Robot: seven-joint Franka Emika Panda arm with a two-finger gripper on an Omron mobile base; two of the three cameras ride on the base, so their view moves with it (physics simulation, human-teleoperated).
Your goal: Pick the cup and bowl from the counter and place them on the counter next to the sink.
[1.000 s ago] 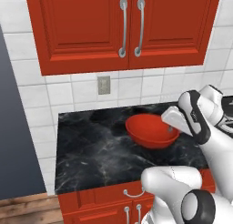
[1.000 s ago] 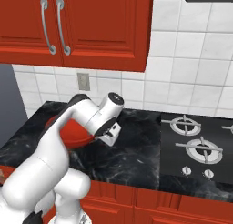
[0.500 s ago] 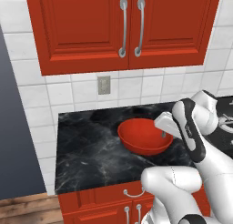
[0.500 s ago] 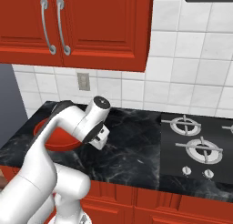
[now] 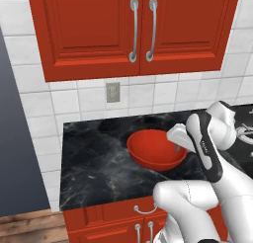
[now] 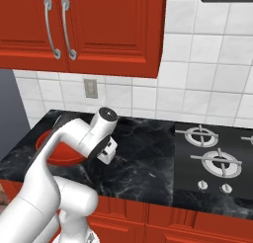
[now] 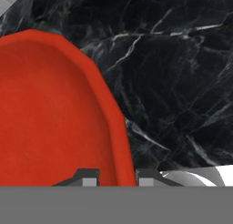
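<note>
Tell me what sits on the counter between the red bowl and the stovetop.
Nothing but bare black counter lies between the bowl and the stovetop, seen in the right base view; the hand grips the bowl's rim.

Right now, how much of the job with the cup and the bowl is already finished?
Nothing looks finished yet. In hand: the end effector is closed on the rim of the red bowl, one finger inside and one outside, above the black counter beside the stovetop. Left: carrying the bowl to the counter beside the sink, then the cup; I see neither here.
</note>
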